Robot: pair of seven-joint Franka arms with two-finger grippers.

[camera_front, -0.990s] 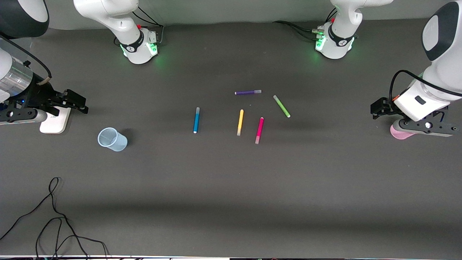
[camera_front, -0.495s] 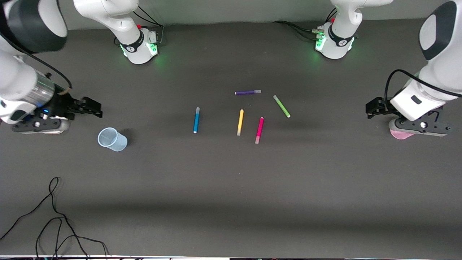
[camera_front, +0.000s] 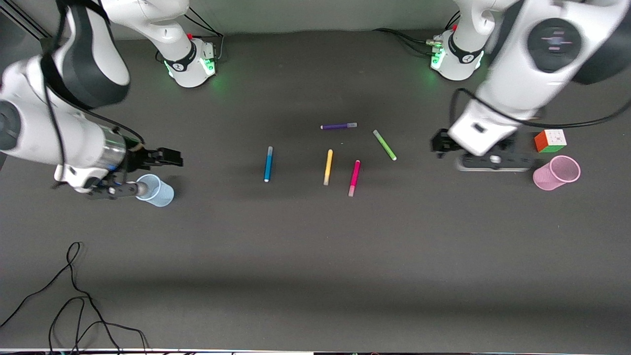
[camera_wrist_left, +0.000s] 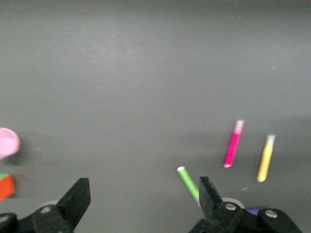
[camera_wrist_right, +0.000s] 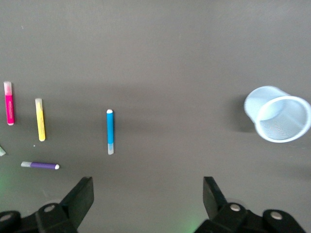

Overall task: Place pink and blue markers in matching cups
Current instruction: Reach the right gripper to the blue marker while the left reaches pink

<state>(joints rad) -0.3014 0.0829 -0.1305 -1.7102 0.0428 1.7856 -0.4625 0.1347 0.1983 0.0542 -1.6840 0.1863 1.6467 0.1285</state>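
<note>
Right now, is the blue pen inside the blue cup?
No, the blue pen lies flat on the table, apart from the blue cup.

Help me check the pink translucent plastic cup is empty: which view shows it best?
The front view: the pink translucent plastic cup stands whole, mouth visible, nothing inside. The left wrist view catches only its cropped edge; the right wrist view misses it.

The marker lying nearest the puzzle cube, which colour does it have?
Green: the green marker lies nearest the puzzle cube, seen best in the front view.
</note>
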